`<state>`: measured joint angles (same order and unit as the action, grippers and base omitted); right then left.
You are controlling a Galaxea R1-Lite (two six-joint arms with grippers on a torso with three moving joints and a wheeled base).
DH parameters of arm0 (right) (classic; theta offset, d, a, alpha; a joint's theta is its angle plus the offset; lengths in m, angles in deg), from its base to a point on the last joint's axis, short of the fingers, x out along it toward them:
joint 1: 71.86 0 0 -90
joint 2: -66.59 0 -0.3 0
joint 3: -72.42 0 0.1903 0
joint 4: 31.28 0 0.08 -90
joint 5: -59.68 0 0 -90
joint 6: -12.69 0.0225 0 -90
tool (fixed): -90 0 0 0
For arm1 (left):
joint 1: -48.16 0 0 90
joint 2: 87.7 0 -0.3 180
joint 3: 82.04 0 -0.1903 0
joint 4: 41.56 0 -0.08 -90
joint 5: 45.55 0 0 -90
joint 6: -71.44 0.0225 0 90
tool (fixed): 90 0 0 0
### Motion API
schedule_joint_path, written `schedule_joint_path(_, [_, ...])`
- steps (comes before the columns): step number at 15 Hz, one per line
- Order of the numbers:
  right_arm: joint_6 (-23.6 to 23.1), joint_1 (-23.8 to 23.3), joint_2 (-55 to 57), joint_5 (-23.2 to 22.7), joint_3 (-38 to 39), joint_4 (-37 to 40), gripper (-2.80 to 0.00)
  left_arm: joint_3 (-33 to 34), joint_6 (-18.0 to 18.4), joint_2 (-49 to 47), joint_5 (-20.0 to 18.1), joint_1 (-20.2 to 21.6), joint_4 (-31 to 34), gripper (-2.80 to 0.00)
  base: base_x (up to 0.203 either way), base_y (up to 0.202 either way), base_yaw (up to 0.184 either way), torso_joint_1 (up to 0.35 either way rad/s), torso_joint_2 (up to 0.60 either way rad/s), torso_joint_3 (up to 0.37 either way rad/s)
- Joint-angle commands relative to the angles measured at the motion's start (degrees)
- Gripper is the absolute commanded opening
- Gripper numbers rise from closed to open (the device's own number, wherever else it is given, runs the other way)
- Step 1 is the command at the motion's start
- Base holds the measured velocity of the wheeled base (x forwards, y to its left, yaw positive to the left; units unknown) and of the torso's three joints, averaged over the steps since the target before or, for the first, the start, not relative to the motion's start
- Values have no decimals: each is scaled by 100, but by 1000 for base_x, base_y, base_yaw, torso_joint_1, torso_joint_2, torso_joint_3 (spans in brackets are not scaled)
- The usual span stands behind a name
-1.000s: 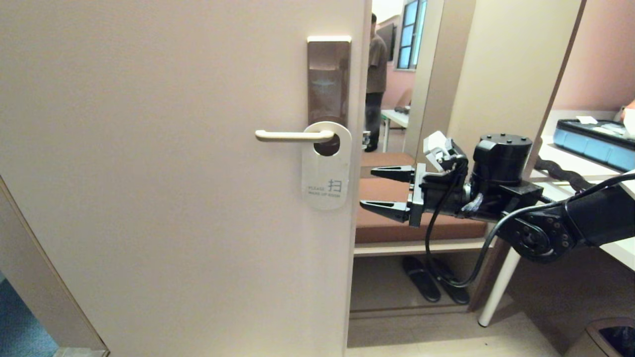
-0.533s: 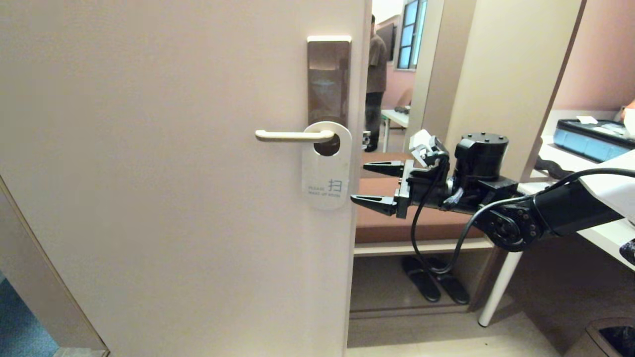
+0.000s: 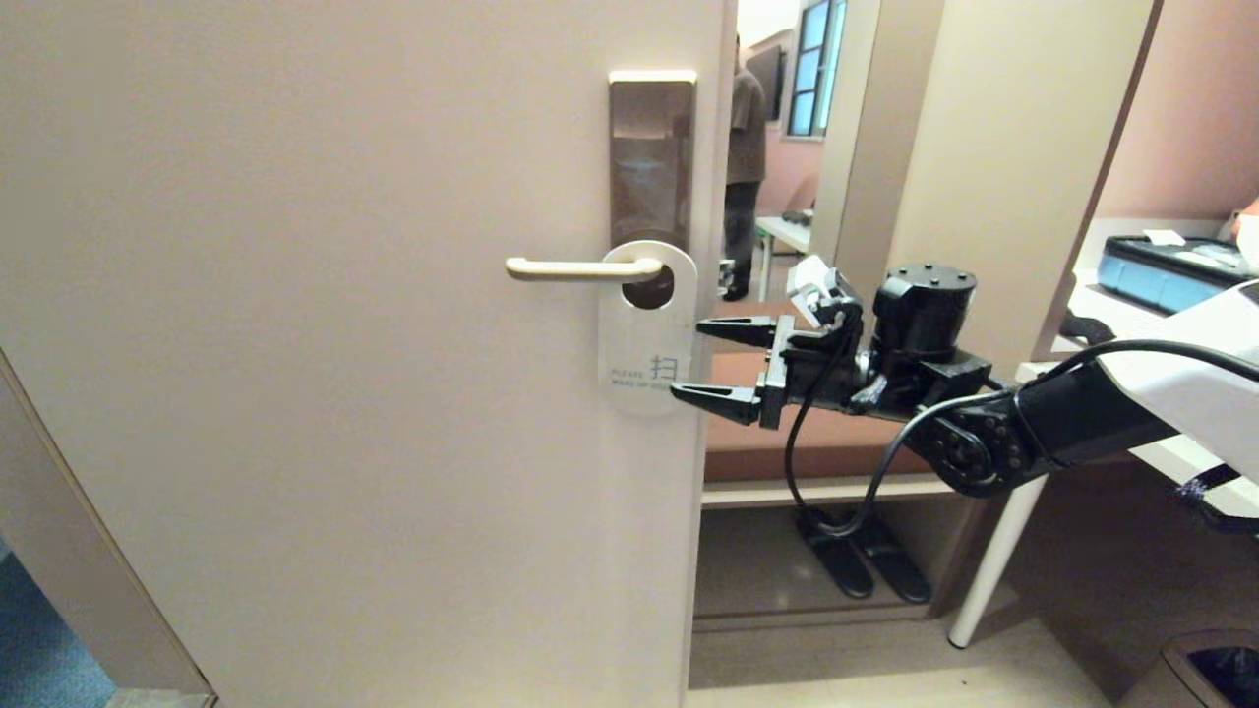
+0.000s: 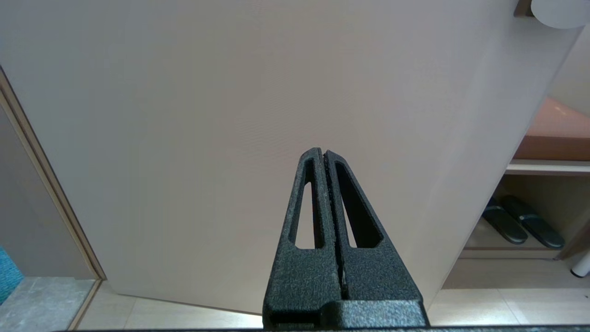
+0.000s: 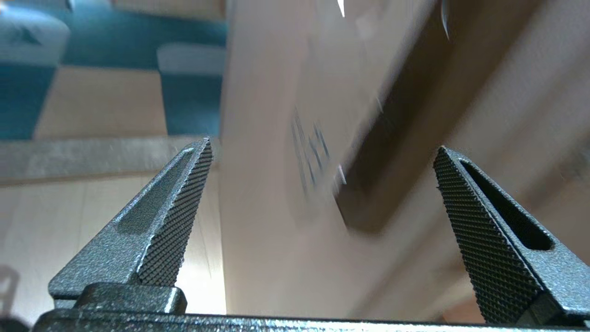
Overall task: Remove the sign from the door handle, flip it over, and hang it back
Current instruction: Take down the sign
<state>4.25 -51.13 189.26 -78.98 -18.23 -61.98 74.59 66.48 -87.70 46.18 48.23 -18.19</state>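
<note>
- Black and textured, the right gripper (image 3: 700,361) reaches in level from the right with its fingers spread wide, nothing between them; the lower fingertip overlaps the bottom right corner of the sign in the head view, the upper one sits just off its right edge, and whether either touches cannot be told.
- The left gripper (image 4: 324,157) is parked low in front of the door's blank face, fingers pressed together on nothing.
- White side out, the sign (image 3: 646,329) hangs flat against the door (image 3: 344,374), long axis vertical, rounded top up, its hole looped over the inner end of the door handle (image 3: 580,267); the "PLEASE MAKE UP ROOM" print reads upright near its lower end.
- The door handle lies horizontal, its free end pointing left, mounted on a tall bronze-brown plate (image 3: 651,157) near the door's right edge.
- Past the door edge, a brown bench (image 3: 836,447) has dark slippers (image 3: 866,565) under it.
- Farthest back, a person (image 3: 745,167) stands near a window.
</note>
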Motion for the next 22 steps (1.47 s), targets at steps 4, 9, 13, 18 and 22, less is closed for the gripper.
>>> schedule_joint_path(4, [528, 168, 345, -21, -171, -772, 0, 0, -5, -9, 3, 1, 0, -280, 0, 0, 0, 0, 0, 0])
schedule_joint_path(9, [537, 168, 338, -39, -93, -781, 0, 0, -5, -9, 3, 1, -8, -280, 0, 0, 0, 0, 0, 0])
schedule_joint_path(13, [496, 200, 301, -241, 169, -887, 0, 0, -5, -9, 3, 1, 0, -280, 0, 0, 0, 0, 0, 0])
schedule_joint_path(18, [528, 238, 266, -359, 392, -1107, 0, 0, -5, -9, 3, 1, 0, -280, 0, 0, 0, 0, 0, 0])
schedule_joint_path(22, [528, 282, 266, -415, 383, -1106, 0, 0, -5, -9, 3, 1, 0, -280, 0, 0, 0, 0, 0, 0])
